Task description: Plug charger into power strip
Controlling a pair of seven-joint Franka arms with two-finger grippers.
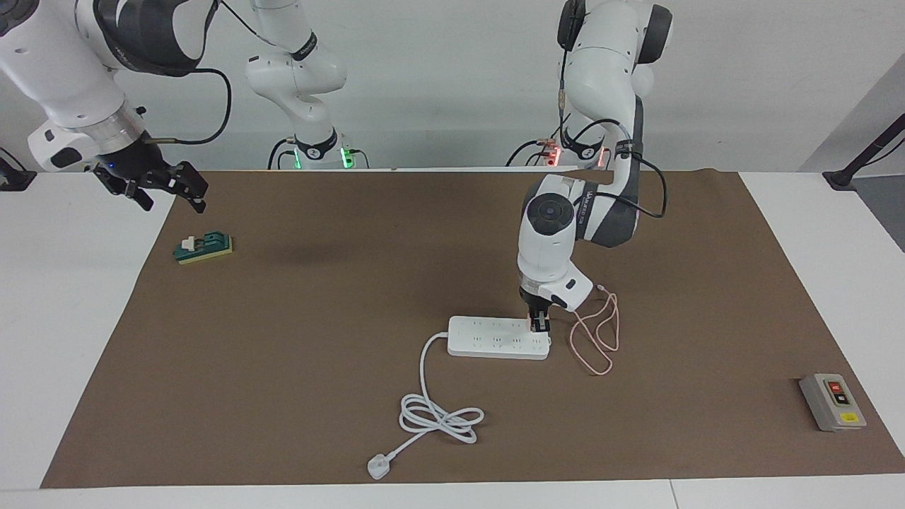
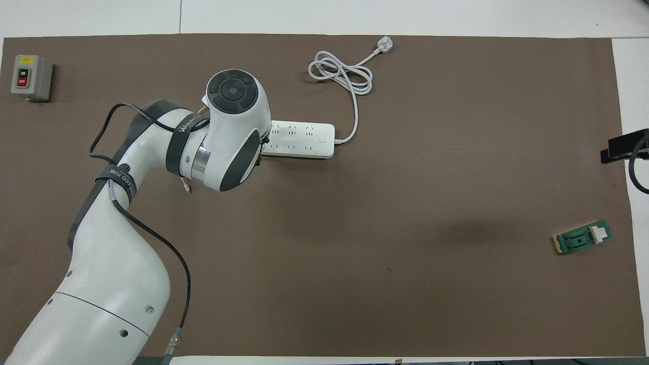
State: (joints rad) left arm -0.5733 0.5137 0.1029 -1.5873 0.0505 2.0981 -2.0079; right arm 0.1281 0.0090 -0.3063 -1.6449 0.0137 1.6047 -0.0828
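The white power strip [image 1: 495,339] lies flat on the brown mat, also seen in the overhead view [image 2: 304,139]. My left gripper [image 1: 539,324] points straight down at the strip's end toward the left arm's side. It is shut on the small pink charger [image 1: 529,322], which sits against the strip's top face. The charger's thin pink cable [image 1: 597,336] loops on the mat beside the strip. In the overhead view the left hand hides the charger. My right gripper [image 1: 170,194] is open and empty, raised over the mat's edge at the right arm's end, where that arm waits.
The strip's thick white cord [image 1: 431,417] coils farther from the robots and ends in a white plug [image 1: 378,468]. A grey switch box [image 1: 833,401] sits at the left arm's end. A small green block [image 1: 205,249] lies below the right gripper.
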